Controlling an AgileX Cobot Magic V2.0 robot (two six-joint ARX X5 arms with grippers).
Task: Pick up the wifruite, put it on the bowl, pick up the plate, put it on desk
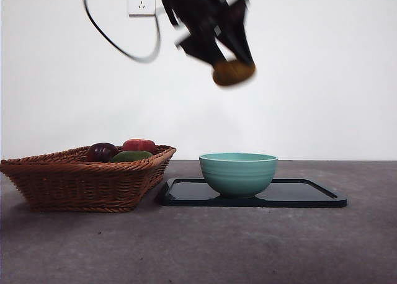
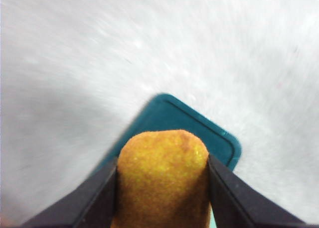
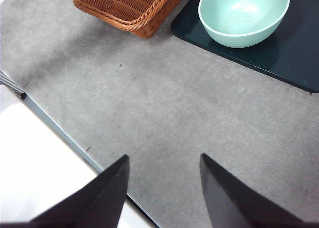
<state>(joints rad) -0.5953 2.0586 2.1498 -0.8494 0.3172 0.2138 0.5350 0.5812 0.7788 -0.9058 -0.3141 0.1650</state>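
My left gripper [image 1: 232,64] hangs high in the air, above the bowl and blurred. It is shut on the wifruite [image 1: 234,72], a brownish-orange oval that fills the gap between its jaws in the left wrist view [image 2: 162,173]. The teal bowl [image 1: 238,172] stands on the plate [image 1: 304,194], a dark flat rectangular tray lying on the grey desk [image 1: 205,247]. One end of the plate [image 2: 199,131] shows beyond the fruit. My right gripper [image 3: 163,157] is open with nothing in it, over the desk [image 3: 164,103] near its front edge, well short of the bowl [image 3: 243,16] and plate [image 3: 289,54].
A wicker basket [image 1: 80,178] stands left of the plate and holds a dark red fruit [image 1: 101,151], a red fruit [image 1: 139,146] and a green fruit [image 1: 131,155]. A black cable [image 1: 118,45] loops down from the raised arm. The desk's edge [image 3: 60,133] runs near my right gripper.
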